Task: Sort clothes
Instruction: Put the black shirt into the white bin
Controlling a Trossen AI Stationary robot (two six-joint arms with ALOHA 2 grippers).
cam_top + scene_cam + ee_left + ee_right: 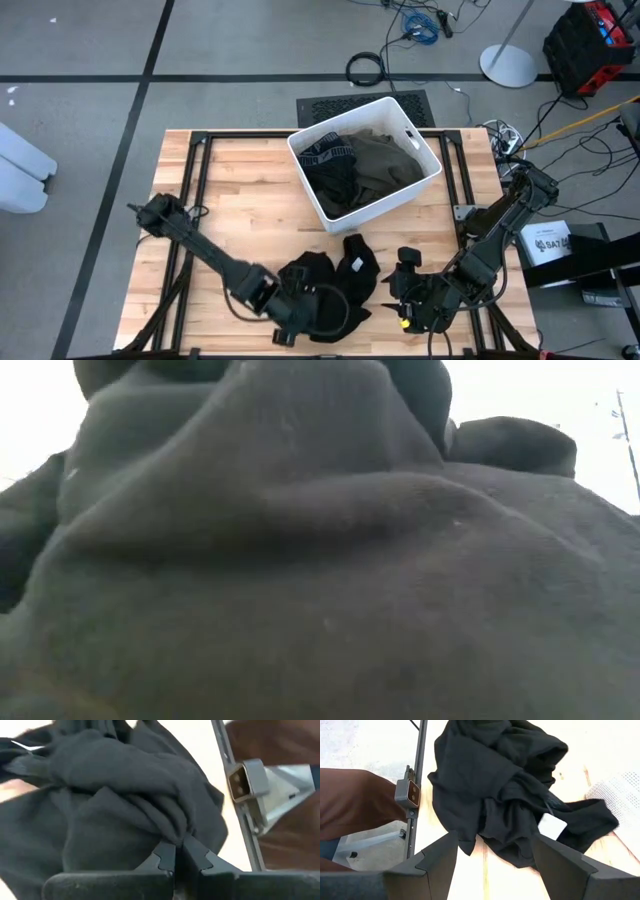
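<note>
Black garment [330,285]: crumpled heap at the table's [240,180] near edge, between the two grippers. Left gripper [179,851]: at the heap's left side, fingers pinched closed on a fold of the black garment. Right gripper [492,851]: just right of the heap, high over the wood, fingers part open, holding nothing. Bin [420,180]: white, at table's far middle; contains an olive garment [385,165] and a black garment with white-lettered band [328,160].
</note>
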